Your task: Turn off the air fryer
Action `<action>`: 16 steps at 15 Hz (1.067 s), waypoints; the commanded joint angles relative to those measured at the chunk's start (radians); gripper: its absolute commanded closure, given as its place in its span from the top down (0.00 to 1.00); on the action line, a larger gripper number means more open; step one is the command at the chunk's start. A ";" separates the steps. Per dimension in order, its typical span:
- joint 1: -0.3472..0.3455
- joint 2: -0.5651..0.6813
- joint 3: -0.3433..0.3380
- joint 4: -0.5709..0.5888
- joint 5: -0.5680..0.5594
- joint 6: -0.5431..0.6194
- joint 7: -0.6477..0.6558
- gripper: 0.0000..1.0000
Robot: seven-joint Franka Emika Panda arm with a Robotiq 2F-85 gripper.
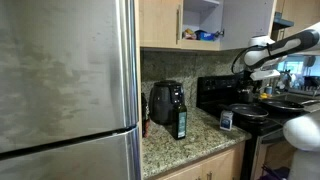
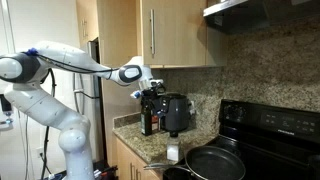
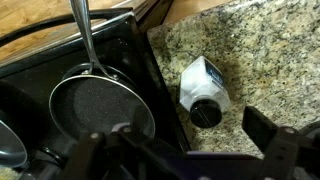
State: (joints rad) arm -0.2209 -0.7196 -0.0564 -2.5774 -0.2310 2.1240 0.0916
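The air fryer (image 1: 165, 102) is a squat glossy black appliance standing at the back of the granite counter; it also shows in an exterior view (image 2: 179, 113). My gripper (image 1: 261, 76) hangs in the air over the stove, well apart from the air fryer, and shows in both exterior views (image 2: 151, 90). In the wrist view the gripper (image 3: 180, 150) is open and empty, its dark fingers spread wide. It looks down on the counter's edge beside the stove. The air fryer is out of the wrist view.
A slim dark bottle with a green label (image 1: 181, 121) stands in front of the air fryer. A white shaker with a black cap (image 3: 204, 90) sits on the counter below the gripper. A black pan (image 3: 100, 105) rests on the stove (image 1: 240, 100). A steel fridge (image 1: 65, 90) stands beside the counter.
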 commanded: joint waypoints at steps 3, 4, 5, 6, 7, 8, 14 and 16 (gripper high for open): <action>0.017 0.003 -0.015 0.012 0.003 -0.034 -0.033 1.00; 0.045 0.000 -0.042 0.008 0.033 -0.024 -0.079 1.00; 0.078 -0.005 -0.074 0.001 0.082 0.000 -0.124 1.00; 0.101 -0.010 -0.094 -0.006 0.133 0.025 -0.141 1.00; 0.122 -0.012 -0.108 -0.004 0.188 0.021 -0.149 1.00; 0.146 -0.015 -0.127 -0.003 0.241 0.019 -0.170 1.00; 0.167 -0.011 -0.134 0.003 0.328 0.004 -0.188 1.00; 0.185 -0.009 -0.152 0.015 0.334 -0.034 -0.229 1.00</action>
State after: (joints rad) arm -0.0351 -0.7336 -0.2049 -2.5761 0.0848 2.1305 -0.0853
